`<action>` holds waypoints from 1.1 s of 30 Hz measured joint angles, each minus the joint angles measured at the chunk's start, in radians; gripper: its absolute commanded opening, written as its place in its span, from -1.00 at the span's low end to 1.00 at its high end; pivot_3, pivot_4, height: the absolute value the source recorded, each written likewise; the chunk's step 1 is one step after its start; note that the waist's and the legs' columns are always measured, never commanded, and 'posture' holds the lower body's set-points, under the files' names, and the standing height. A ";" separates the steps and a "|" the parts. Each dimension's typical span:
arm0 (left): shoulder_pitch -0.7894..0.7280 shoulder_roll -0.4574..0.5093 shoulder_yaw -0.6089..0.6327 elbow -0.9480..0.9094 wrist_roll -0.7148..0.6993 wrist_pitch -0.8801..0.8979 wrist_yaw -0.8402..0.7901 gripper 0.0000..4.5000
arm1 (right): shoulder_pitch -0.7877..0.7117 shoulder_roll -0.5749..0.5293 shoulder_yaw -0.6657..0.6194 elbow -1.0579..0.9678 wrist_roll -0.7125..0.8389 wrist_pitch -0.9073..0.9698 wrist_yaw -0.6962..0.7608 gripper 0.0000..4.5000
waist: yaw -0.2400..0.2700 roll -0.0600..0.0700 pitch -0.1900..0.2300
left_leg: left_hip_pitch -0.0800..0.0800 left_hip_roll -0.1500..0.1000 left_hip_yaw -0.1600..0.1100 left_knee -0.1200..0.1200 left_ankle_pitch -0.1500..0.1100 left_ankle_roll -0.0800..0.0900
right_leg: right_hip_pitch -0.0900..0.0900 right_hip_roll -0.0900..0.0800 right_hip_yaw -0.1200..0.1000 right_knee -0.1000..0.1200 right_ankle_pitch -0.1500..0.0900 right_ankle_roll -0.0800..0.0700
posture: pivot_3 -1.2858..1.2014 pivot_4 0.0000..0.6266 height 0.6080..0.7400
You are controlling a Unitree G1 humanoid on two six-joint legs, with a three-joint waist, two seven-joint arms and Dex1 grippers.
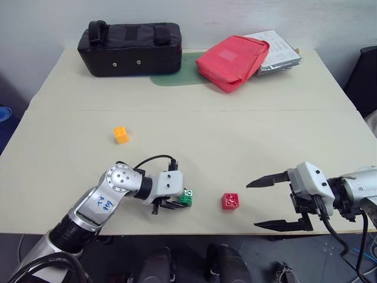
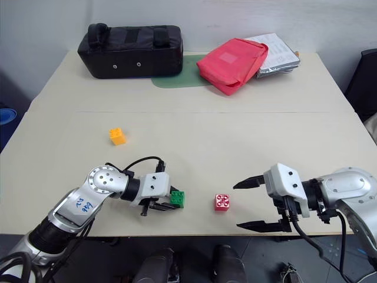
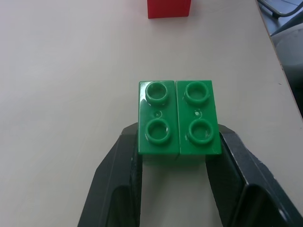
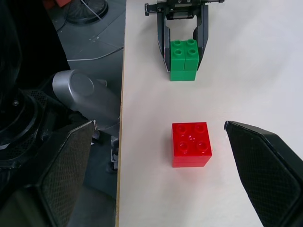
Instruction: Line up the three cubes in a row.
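**Spotter:** Left eye view is showing you the whole tabletop (image 1: pixel 247 141). Your left gripper (image 1: pixel 175 204) is sitting near the front edge with its jaws clamped on the green cube (image 1: pixel 187 197). The red cube (image 1: pixel 230 201) is resting just to its right, apart from it, and the orange-yellow cube (image 1: pixel 121 135) is lying well back and to the left. Your right gripper (image 1: pixel 281 200) is hovering off to the right of the red cube with its jaws spread wide and holding nothing.

**Operator:** Am I gripping the green one squarely?

**Spotter:** Left wrist view is saying yes: the black fingers (image 3: pixel 118 175) are pressing on its two opposite sides, studs facing up, and the red cube's edge is showing just beyond it.

**Operator:** And the right side?

**Spotter:** Right wrist view is looking past the wide jaws at the red cube (image 4: pixel 191 144) sitting on the tabletop between them but not touched, with the green cube (image 4: pixel 184 60) and your left jaws beyond it.

**Operator:** So where am I in the task?

**Spotter:** I'm judging that you're placing green beside red, so two of three are nearly in line. Next you're needing to set green down level with red and let go, then fetch the orange-yellow cube from the back and bring it onto the same line.
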 measured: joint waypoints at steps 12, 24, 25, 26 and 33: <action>0.034 0.003 0.026 0.005 -0.021 0.010 0.005 0.74 | -0.021 0.017 0.026 0.027 -0.016 -0.004 -0.013 1.00 | 0.000 0.000 0.000 | 0.000 0.000 0.000 0.000 0.000 0.000 | 0.000 0.000 0.000 0.000 0.000 0.000 | 0.03 -0.52 1.00; 0.286 0.194 0.466 -0.043 -0.240 0.020 -0.069 0.99 | -0.166 0.066 0.071 0.130 -0.013 -0.013 -0.001 1.00 | -0.017 0.000 0.000 | 0.000 0.001 -0.001 0.000 0.000 -0.001 | -0.001 0.000 -0.001 0.000 -0.001 -0.001 | 0.03 -0.52 1.00; 0.336 0.199 0.534 -0.039 -0.255 0.019 -0.067 0.99 | -0.194 0.078 0.076 0.148 -0.006 -0.005 -0.003 1.00 | -0.021 0.000 0.000 | 0.000 0.001 -0.001 -0.001 0.000 -0.001 | -0.001 0.000 -0.001 0.000 -0.001 -0.001 | 0.03 -0.52 1.00; 0.377 0.200 0.589 -0.025 -0.264 0.021 -0.061 0.99 | -0.214 0.084 0.076 0.162 -0.003 0.001 -0.004 1.00 | -0.024 0.000 0.000 | 0.000 0.001 -0.001 -0.001 0.000 -0.001 | -0.001 -0.001 -0.001 0.000 -0.001 -0.001 | 0.03 -0.52 1.00; 0.665 0.139 0.980 0.144 -0.269 -0.062 0.016 0.99 | -0.324 0.144 0.080 0.263 0.006 0.034 -0.021 1.00 | -0.026 0.000 0.000 | 0.000 0.001 -0.002 -0.003 -0.001 -0.001 | -0.001 -0.002 -0.001 -0.002 -0.001 -0.002 | 0.03 -0.52 1.00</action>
